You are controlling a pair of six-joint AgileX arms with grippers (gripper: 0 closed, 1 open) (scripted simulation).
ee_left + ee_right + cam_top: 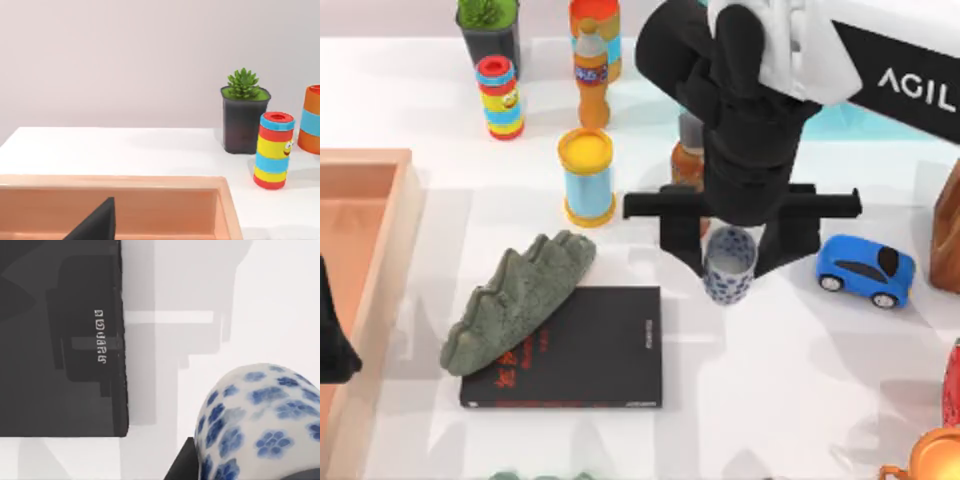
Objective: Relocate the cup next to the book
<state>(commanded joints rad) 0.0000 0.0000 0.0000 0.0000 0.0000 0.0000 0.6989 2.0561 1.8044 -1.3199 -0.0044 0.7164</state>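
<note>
The cup (730,266), white with blue speckles, sits between the fingers of my right gripper (732,250), which is shut on it a little to the right of the book. In the right wrist view the cup (260,425) looms close, with one black finger (181,466) against its side. The book (582,350) is flat and black with red lettering and lies at the table's middle front; its white spine text faces the cup, and the book (55,340) appears beside the cup. My left gripper (332,345) stays parked over the wooden tray at the left edge.
A green rock-like piece (518,296) rests partly on the book's far left corner. A yellow-topped blue canister (587,178), an orange bottle (591,75), a striped can (500,97) and a potted plant (488,28) stand behind. A blue toy car (866,270), a copper mug (938,460) and a wooden tray (380,160) flank the scene.
</note>
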